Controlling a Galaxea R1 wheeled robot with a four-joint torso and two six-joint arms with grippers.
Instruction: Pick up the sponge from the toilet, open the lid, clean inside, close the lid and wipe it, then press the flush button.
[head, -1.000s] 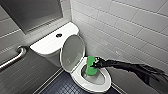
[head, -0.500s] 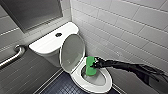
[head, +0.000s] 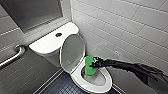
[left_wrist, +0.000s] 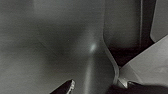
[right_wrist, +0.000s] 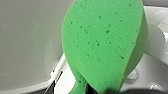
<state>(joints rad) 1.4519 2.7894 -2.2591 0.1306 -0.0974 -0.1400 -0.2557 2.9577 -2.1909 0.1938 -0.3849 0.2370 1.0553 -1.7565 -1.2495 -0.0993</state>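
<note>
right gripper (head: 94, 64) clenched on the bright green soft sponge (head: 88, 68), held inside the white glossy ceramic toilet (head: 101, 87) at the bowl's rear edge, apparently touching it. white oval plastic lid (head: 72, 51) stands raised.

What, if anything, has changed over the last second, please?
The sponge has shifted slightly left, toward the raised lid. The right gripper still holds the sponge upright in the bowl of the toilet, and the lid stays raised.
</note>
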